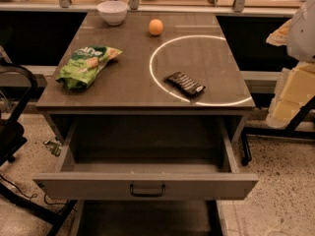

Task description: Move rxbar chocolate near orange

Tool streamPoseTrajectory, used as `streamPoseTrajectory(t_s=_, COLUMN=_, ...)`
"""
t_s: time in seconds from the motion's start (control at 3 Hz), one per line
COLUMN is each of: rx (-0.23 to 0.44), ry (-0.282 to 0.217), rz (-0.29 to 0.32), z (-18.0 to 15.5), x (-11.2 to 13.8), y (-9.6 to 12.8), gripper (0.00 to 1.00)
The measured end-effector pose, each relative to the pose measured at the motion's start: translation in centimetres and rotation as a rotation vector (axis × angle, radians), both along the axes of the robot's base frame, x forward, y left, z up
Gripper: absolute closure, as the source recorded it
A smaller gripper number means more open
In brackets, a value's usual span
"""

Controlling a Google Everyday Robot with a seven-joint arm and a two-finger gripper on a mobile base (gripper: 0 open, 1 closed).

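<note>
The rxbar chocolate (185, 83), a flat black wrapper with pale print, lies on the table's front right, on a bright circular light ring. The orange (156, 27) sits at the back middle of the table, well apart from the bar. My gripper (290, 95) hangs at the right edge of the view, beyond the table's right side and to the right of the bar, holding nothing that I can see.
A green chip bag (86, 64) lies on the table's left. A white bowl (112, 12) stands at the back left. The drawer (145, 185) under the table (123, 90) is pulled open towards me. A black chair frame (17, 132) stands on the left.
</note>
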State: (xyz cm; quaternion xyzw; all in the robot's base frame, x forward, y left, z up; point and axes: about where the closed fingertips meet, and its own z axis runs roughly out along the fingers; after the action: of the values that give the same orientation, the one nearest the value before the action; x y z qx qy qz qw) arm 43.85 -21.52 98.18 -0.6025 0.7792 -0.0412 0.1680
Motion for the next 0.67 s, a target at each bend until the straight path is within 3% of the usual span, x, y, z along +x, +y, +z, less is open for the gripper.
streamPoseTrajectory(t_s=0.33, rx=0.0, ry=0.0, rz=0.0, z=0.0, x=0.0, y=0.0, gripper=0.0)
streamPoseTrajectory(t_s=0.67, rx=0.031, ry=-0.034, rz=-0.009, z=-0.2, x=1.3, y=0.4, gripper=0.0)
